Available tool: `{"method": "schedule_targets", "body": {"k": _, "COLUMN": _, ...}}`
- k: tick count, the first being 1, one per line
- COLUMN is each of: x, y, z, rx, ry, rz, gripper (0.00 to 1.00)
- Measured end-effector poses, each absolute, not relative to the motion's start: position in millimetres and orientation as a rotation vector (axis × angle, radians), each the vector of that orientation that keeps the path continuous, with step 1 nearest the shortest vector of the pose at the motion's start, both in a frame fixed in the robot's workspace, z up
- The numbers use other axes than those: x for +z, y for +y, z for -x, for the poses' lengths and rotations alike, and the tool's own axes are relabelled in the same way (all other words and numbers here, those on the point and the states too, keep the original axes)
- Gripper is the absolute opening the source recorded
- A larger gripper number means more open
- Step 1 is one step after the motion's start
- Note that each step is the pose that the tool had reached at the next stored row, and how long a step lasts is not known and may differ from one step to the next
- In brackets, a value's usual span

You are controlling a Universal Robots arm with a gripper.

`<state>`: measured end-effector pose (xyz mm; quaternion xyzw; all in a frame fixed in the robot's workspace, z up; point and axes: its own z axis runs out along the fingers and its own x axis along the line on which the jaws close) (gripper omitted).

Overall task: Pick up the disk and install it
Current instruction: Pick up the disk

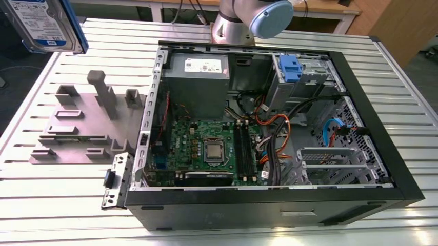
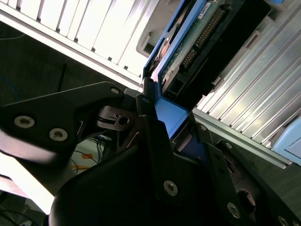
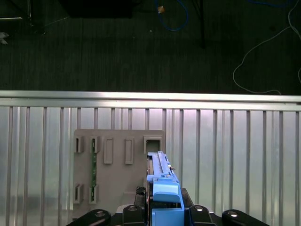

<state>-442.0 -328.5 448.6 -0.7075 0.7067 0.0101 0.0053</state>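
Exterior view, far left: a flat silver disk (image 1: 41, 23) with a white-and-blue label and blue plastic rails hangs high over the counter's edge, well apart from the case.
Left of centre: a grey moulded fixture plate (image 1: 79, 130) with upright posts lies on the ribbed aluminium counter (image 1: 68, 205).
Centre: an open black computer case (image 1: 260, 207) lies on its side, showing a green motherboard (image 1: 205, 146) and a grey power supply box (image 1: 198, 69).
Right of centre: a grey metal drive bay with a blue latch (image 1: 291, 69) sits inside the case.
Arm: its silver-and-blue joint (image 1: 263, 18) stands behind the case.
Gripper: in the second wrist view the black gripper (image 2: 175, 123) has its fingers (image 2: 153, 127) clenched on the disk's blue carrier end; the disk (image 2: 202, 37) juts away from it.
First wrist view: the wrist looks straight down. The disk (image 3: 162, 181) is held edge-on over the fixture plate's (image 3: 117, 179) edge.
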Motion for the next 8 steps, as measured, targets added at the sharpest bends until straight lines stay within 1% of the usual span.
{"method": "schedule_targets", "body": {"k": 8, "x": 453.5, "y": -328.5, "z": 442.0, "rx": 0.032, "ry": 2.213, "rz": 2.215, "gripper": 0.37}}
